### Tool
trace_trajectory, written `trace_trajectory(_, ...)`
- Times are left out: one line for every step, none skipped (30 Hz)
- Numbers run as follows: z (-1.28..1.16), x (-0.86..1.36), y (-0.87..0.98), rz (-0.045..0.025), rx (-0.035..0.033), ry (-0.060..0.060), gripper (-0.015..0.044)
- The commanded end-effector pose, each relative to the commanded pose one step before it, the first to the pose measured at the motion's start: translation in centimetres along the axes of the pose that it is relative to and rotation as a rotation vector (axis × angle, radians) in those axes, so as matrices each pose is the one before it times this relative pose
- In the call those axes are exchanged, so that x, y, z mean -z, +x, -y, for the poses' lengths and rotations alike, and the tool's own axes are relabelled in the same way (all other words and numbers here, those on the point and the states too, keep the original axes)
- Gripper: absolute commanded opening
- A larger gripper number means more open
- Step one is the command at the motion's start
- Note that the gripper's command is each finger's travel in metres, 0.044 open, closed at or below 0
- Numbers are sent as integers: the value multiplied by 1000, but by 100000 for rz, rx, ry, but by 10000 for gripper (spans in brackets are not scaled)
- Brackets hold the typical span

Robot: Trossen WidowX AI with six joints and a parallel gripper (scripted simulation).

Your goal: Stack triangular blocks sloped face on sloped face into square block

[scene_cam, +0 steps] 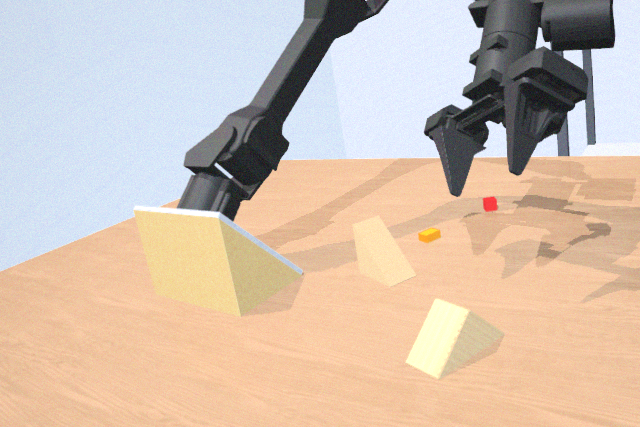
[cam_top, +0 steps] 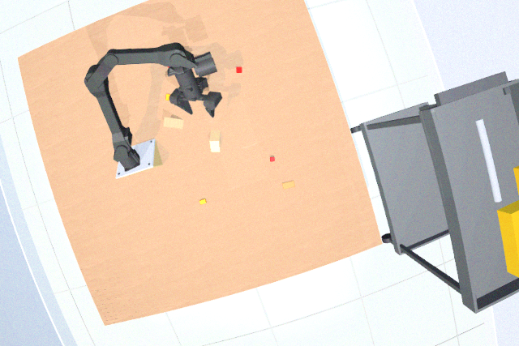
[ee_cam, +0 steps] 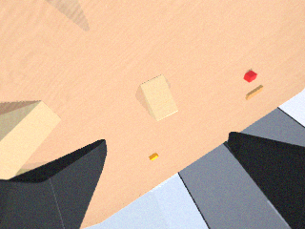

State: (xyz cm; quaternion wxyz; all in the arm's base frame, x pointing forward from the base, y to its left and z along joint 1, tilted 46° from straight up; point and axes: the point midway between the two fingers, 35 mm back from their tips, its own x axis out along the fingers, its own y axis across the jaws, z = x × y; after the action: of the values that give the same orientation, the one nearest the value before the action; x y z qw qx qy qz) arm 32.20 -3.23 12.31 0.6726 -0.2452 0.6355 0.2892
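Note:
One triangular block (cam_top: pixel 173 123) (scene_cam: pixel 381 254) (ee_cam: pixel 30 135) rests near the robot's base. In the exterior view it has a tall edge at the left and a face sloping down to the right. The other triangular block (cam_top: pixel 215 142) (scene_cam: pixel 436 337) (ee_cam: pixel 159 97) lies apart from it, with two faces meeting at a raised ridge; which face is underneath is hidden. My gripper (cam_top: pixel 202 114) (scene_cam: pixel 486 184) (ee_cam: pixel 168 141) is open and empty, fingers pointing down, high above the table. It touches neither block. The second block shows beyond the fingertips in the wrist view.
A yellow brick (cam_top: pixel 167 96) (scene_cam: pixel 429 235) and a red cube (scene_cam: pixel 490 203) lie behind the first block. Another red cube (cam_top: pixel 238 69) lies farther off. A red cube (cam_top: pixel 272 159) (ee_cam: pixel 250 75), a flat orange piece (cam_top: pixel 288 185) and a yellow brick (cam_top: pixel 203 201) (ee_cam: pixel 153 156) lie beyond the second block.

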Motion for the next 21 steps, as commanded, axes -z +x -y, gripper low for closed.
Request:
trace_trajectory(1329,-1098,2557,-7916,-10157,-22631,440)
trace_trajectory(458,-239,642,-1519,-2834,-6209,440)
trace_trajectory(385,-156,527,-1107,-2379,-5055,440)
trace_trajectory(236,-78,318,-606,-1452,-3029,440)
trace_trajectory(80,-24,107,-193,-488,-1010,440)
trace_trajectory(0,0,0,0,0,0,440)
trace_trajectory(0,0,0,0,0,0,440)
trace_trajectory(0,0,0,0,0,0,440)
trace_trajectory(0,0,0,0,0,0,440)
trace_trajectory(0,0,0,0,0,0,440)
trace_trajectory(28,-4,128,0,-1,0,440)
trace_trajectory(81,-10,384,0,-2,0,440)
trace_trajectory(124,-13,640,0,-4,0,440)
trace_trajectory(136,-10,808,-1,-6,1,440)
trace_trajectory(114,-3,812,-1,-8,1,440)
trace_trajectory(92,3,811,-2,-9,1,440)
trace_trajectory(70,10,810,-2,-10,1,440)
trace_trajectory(47,16,808,-2,-12,1,440)
trace_trajectory(25,23,806,-3,-13,1,440)
trace_trajectory(3,29,803,-3,-14,1,440)
trace_trajectory(-18,36,796,-4,-15,1,440)
